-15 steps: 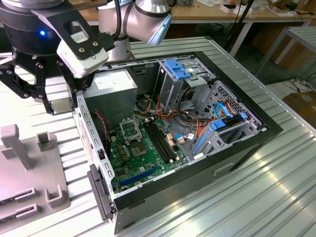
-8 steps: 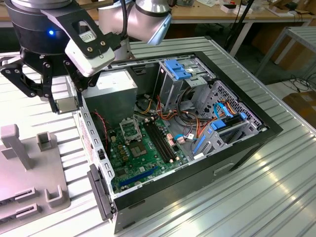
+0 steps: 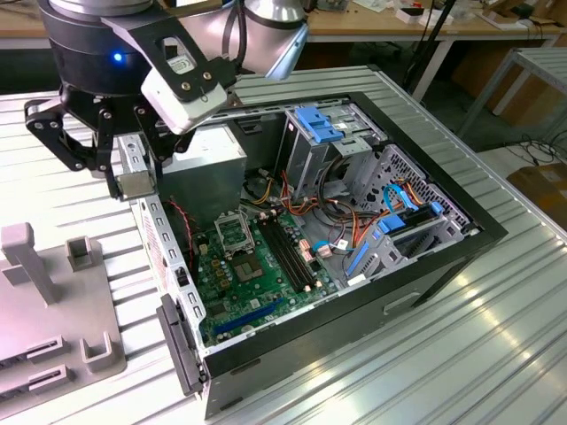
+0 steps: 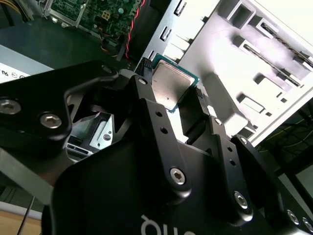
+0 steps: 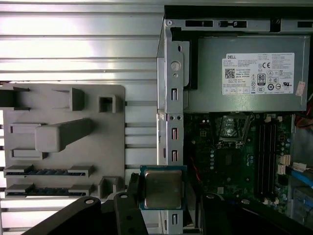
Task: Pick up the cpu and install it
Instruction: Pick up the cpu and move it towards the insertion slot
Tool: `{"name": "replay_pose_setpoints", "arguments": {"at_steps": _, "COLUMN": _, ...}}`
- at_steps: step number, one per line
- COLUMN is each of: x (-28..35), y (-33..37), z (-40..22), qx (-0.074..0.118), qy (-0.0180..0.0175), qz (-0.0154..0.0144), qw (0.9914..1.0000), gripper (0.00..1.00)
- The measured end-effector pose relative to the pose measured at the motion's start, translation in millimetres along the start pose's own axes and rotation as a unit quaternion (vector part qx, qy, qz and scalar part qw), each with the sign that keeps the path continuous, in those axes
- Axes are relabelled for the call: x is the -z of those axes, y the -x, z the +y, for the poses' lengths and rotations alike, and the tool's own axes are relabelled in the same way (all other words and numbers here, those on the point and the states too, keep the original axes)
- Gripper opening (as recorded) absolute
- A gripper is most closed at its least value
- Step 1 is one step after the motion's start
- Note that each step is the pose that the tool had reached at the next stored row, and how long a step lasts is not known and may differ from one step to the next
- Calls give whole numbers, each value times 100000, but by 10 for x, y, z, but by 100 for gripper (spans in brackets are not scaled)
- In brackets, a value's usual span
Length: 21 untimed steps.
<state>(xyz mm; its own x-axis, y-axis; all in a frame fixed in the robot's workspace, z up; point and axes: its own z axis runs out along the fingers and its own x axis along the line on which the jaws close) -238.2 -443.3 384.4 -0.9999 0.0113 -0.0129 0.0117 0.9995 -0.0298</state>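
Hand (image 5: 165, 196) pinches the cpu (image 5: 163, 188) by two opposite edges, above the side rail of the computer case (image 5: 171, 122), short of the socket (image 5: 234, 128) inside it. The cpu is likely light, stiff and thin, slick on top and delicate underneath, so an edge grip suits it. The power supply (image 5: 210, 93) in the case bears a white printed label (image 5: 259, 73).

The end effector (image 4: 171, 89) pinches the cpu (image 4: 168, 83) (silver top showing).
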Motion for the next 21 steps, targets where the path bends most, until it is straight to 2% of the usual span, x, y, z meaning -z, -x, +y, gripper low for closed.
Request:
{"name": "replay_pose_setpoints", "arguments": {"at_steps": 5, "x": -1, "y": 74, "z": 0, "qx": -13, "qy": 3, "qz": -2, "qw": 100000, "gripper": 47}}
{"name": "replay_pose_setpoints", "arguments": {"at_steps": 11, "x": -4, "y": 105, "z": -22, "qx": -17, "qy": 4, "qz": -3, "qw": 100000, "gripper": 47}}
{"name": "replay_pose_setpoints", "arguments": {"at_steps": 16, "x": -8, "y": 127, "z": -65, "qx": -15, "qy": 4, "qz": -2, "qw": 100000, "gripper": 47}}
{"name": "replay_pose_setpoints", "arguments": {"at_steps": 21, "x": -12, "y": 197, "z": -75, "qx": -20, "qy": 6, "qz": -4, "qw": 100000, "gripper": 47}}
